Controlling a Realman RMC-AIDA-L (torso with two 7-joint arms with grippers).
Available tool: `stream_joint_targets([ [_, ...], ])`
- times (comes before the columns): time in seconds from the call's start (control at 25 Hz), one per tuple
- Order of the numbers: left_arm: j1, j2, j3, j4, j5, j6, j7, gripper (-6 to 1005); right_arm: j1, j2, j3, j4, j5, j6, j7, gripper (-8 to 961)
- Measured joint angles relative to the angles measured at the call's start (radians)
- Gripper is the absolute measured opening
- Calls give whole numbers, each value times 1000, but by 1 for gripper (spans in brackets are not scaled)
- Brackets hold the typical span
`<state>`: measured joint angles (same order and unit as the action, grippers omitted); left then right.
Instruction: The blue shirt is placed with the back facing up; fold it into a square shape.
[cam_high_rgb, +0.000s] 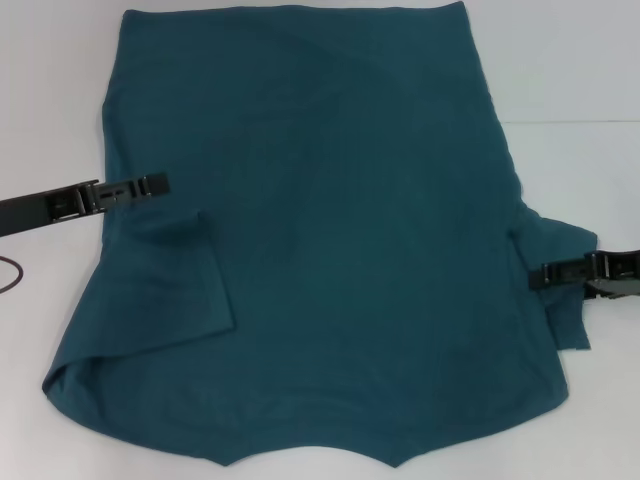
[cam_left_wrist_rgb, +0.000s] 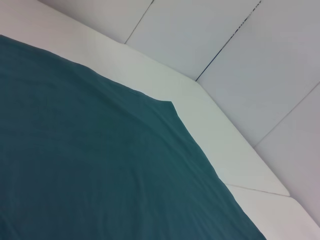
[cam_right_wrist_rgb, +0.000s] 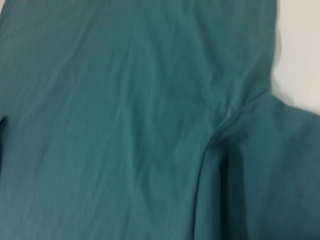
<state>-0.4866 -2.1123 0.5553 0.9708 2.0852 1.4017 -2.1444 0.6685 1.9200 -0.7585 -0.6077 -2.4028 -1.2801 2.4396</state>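
The blue shirt (cam_high_rgb: 340, 250) lies spread on the white table (cam_high_rgb: 570, 60), plain side up, with the hem at the far end. Its left sleeve (cam_high_rgb: 170, 290) is folded inward over the body. The right sleeve (cam_high_rgb: 560, 250) still sticks out sideways. My left gripper (cam_high_rgb: 160, 184) reaches in over the shirt's left edge, just above the folded sleeve. At the right armpit, my right gripper (cam_high_rgb: 532, 276) sits beside the right sleeve. The left wrist view shows a shirt corner (cam_left_wrist_rgb: 167, 105) on the table. Shirt cloth (cam_right_wrist_rgb: 125, 115) and the sleeve seam (cam_right_wrist_rgb: 210, 145) fill the right wrist view.
A dark cable (cam_high_rgb: 10, 275) loops at the left edge of the head view. Bare table (cam_left_wrist_rgb: 200, 100) runs past the shirt's far corner, with pale panels (cam_left_wrist_rgb: 250, 60) beyond its edge. White table shows to the right of the shirt (cam_high_rgb: 590, 160).
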Motion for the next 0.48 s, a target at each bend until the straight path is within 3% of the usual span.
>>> stream_joint_targets([
  [0.48,0,1,0,-1,-13,-15,1,960,9,9,-1,-4,5,-10,-3,928],
])
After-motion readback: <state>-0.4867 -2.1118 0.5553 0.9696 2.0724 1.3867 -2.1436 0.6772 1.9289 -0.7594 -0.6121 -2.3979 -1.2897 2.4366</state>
